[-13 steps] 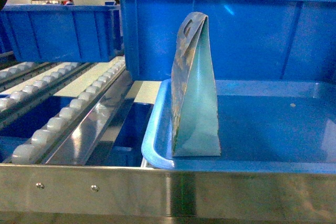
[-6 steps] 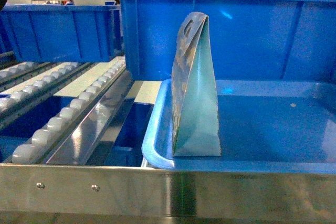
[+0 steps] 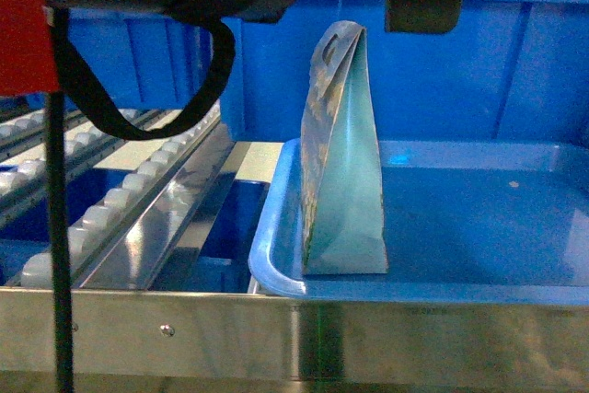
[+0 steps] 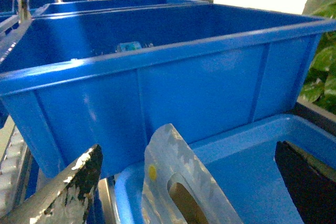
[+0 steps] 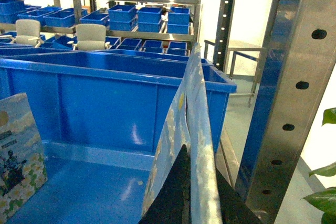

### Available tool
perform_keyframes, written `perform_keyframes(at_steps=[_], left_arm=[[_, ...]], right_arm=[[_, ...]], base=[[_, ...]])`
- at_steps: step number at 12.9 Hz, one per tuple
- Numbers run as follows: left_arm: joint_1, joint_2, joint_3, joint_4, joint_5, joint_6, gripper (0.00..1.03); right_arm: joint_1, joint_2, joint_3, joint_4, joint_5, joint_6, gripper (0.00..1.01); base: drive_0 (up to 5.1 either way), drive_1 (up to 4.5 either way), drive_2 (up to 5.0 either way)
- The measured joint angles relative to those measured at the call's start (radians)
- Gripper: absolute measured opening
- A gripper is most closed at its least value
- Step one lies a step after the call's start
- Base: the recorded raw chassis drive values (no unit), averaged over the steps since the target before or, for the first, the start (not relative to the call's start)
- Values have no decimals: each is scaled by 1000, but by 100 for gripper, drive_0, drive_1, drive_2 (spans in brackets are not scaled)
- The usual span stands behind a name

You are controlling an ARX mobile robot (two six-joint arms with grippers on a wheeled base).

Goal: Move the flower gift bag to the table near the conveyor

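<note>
Hovering over the flower gift bag (image 3: 345, 181), the left gripper (image 4: 186, 156) has its jaws spread wide, one worn finger (image 4: 68, 192) on each side of the bag's top edge and neither touching the paper. The bag stands upright at the left end of a shallow blue tray (image 3: 479, 218), in front of a deep blue bin (image 3: 460, 71) and just beside the conveyor (image 3: 138, 186), whose white rollers slope away to the left. Its die-cut handle hole (image 4: 184, 203) sits between the open fingers in the left wrist view. I judge this to be the approach before the pick, with nothing lifted yet and the table nowhere in view. The right gripper (image 5: 202, 203) looks pressed together on a thin flower-printed panel (image 5: 197, 119) seen edge-on, possibly a bag of the same print. A second printed face (image 5: 18, 150) shows at the left edge of that view, and I cannot match either one with certainty to the bag in the head view. The next move probably calls for lowering the left jaws a little and closing them across the flat top near the hole. The bag would then need a straight lift to clear the tray's rim and the steel rail (image 3: 276, 338) in front. The paper is light and may crumple or swing if squeezed hard.
</note>
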Motion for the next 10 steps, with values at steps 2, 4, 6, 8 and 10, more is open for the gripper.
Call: perform_keyframes(at_steps=[2,4,6,8,10], left_arm=[[-3,18,14,-10,0,5,98],[-9,30,22,-9,0,10,98],[-14,47,35,-14,-2,17,98],[-16,70,57,-54,-29,36,93],[-12,74,50,-82,-35,35,50]], right_arm=[[0,0,0,0,0,0,2],[0,0,0,0,0,0,2],[0,0,0,0,0,0,2],[0,0,0,0,0,0,2],[0,0,0,0,0,0,2]], base=[[0,0,0],[0,0,0],[0,0,0],[0,0,0],[0,0,0]])
